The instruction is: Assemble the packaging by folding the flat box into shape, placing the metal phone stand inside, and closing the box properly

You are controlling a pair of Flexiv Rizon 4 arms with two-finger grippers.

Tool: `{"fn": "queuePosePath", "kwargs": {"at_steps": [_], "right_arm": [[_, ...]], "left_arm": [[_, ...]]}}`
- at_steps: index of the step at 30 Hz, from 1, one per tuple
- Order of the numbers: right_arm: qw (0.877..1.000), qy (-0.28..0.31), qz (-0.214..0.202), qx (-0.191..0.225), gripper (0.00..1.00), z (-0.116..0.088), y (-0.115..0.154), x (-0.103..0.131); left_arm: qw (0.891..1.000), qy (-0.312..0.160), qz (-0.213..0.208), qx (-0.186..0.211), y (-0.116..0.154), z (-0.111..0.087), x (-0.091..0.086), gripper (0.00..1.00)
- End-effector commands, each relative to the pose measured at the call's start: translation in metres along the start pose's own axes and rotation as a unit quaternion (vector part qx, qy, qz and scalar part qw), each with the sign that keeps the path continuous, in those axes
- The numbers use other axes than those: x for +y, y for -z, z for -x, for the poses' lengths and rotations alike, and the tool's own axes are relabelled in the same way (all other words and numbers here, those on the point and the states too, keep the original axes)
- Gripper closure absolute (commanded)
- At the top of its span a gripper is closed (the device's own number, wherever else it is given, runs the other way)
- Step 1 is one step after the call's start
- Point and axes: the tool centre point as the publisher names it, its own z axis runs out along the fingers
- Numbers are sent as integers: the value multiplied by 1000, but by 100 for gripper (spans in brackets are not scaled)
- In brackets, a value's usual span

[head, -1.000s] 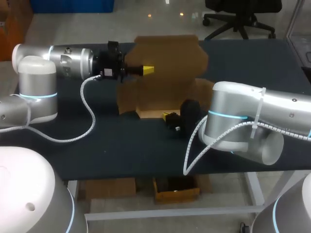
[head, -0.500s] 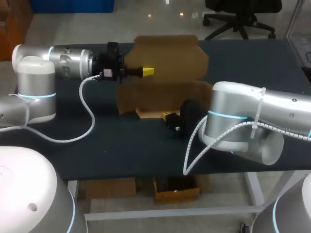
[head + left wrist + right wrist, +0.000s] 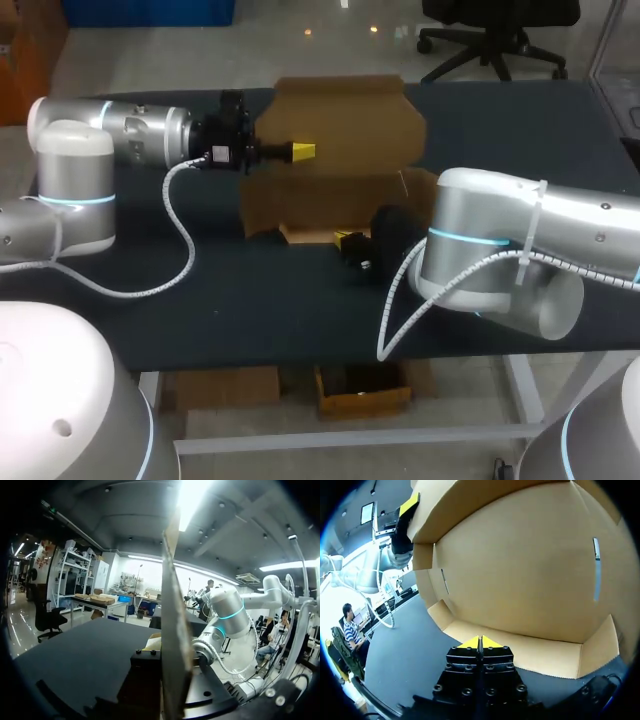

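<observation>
- The box stands open at the far middle of the table; its lid panel is raised nearly upright behind the shallow tray part.
- My left gripper is clamped on the lid panel, toward its left edge; in the left wrist view the cardboard runs edge-on out from between the fingers, so I judge there is one finger on each face.
- My right gripper is pinched together with nothing inside, the two yellow tips touching; it sits low at the front of the box and points into the tray.
- The metal phone stand I cannot make out in any view; I do not guess where it is.
- Handling, as I judge it: the cardboard is light and thin; it is stiff across a panel but bends easily at the creases; it may slide on the dark table when pushed from one side only.
- I would take hold on a panel's free edge, close to a crease; a grip at a corner may buckle or tear it.
- The side flap and the slot in the back wall look delicate; a closed fingertip can push them, while the other arm keeps the box from sliding.
</observation>
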Motion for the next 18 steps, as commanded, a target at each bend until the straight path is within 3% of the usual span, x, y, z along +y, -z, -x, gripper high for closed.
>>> {"fn": "queuePosePath", "kwargs": {"at_steps": [1,18], "right_arm": [[1000,0,0,-2,100,-1,-3,-2],[1000,0,0,-2,100,-1,-3,-2]], "left_arm": [[1000,2,-1,3,0,2,5,100],[1000,7,0,4,0,0,11,100]]}}
